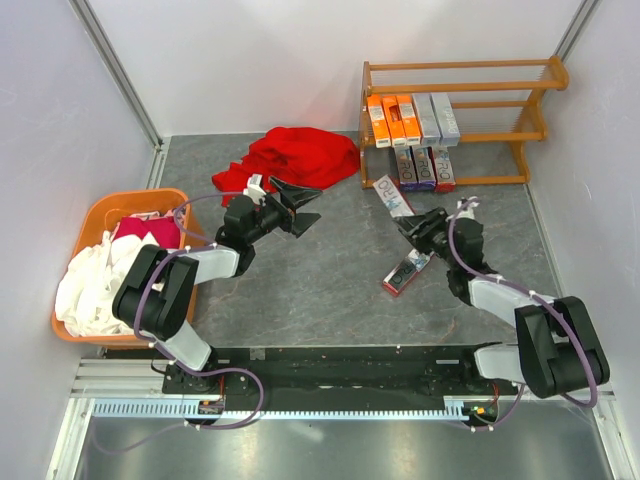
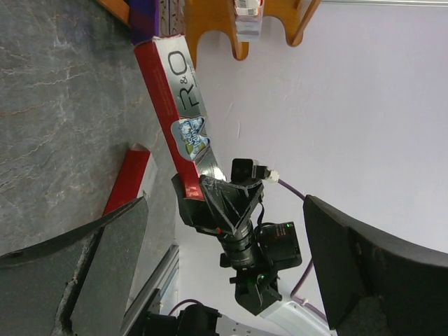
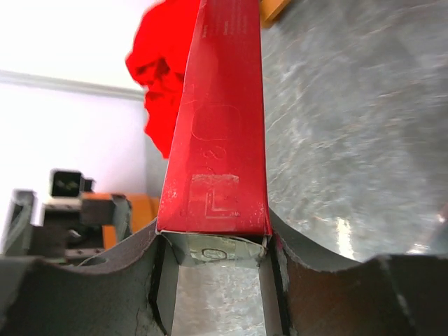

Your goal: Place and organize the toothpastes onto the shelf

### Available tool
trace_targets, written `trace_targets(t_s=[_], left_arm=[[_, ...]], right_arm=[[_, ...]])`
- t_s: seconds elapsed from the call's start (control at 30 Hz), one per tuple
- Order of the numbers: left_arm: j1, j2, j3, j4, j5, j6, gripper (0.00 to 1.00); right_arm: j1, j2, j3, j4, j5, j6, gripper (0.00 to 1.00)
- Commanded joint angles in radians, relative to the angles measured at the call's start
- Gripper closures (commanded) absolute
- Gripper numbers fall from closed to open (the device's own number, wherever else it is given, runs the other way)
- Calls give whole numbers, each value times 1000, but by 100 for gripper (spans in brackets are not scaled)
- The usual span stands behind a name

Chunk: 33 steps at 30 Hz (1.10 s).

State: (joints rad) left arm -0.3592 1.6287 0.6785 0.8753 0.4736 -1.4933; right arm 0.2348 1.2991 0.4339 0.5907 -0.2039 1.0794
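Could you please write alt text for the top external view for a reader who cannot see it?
The right gripper is shut on one end of a red-and-silver toothpaste box in front of the wooden shelf, which holds eight boxes on two tiers. The left gripper hangs open near a red cloth; another box lies on the table.

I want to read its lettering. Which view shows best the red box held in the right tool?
The left wrist view: the red box appears side-on, lettering legible, one end in the right tool. The right wrist view shows only a foreshortened red face. The top view shows it small and partly hidden.
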Motion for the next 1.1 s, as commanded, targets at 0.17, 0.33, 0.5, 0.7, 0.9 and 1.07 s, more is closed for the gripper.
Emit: trace_targets(t_s=[0.17, 0.33, 0.5, 0.7, 0.9, 1.07], left_arm=[[8, -9, 21, 1, 16, 64, 1], [8, -1, 29, -1, 22, 67, 1], [9, 5, 29, -1, 28, 67, 1], [9, 5, 35, -10, 31, 73, 1], [9, 13, 43, -15, 42, 79, 1], [9, 11, 47, -16, 42, 84, 1]], right_arm=[[-244, -78, -75, 259, -285, 146, 67], [-393, -28, -110, 363, -373, 204, 67], [-494, 63, -115, 466, -417, 261, 68], [-584, 137, -86, 529, -433, 283, 68], [-638, 250, -57, 605, -437, 315, 68], [-649, 315, -37, 669, -422, 346, 69]])
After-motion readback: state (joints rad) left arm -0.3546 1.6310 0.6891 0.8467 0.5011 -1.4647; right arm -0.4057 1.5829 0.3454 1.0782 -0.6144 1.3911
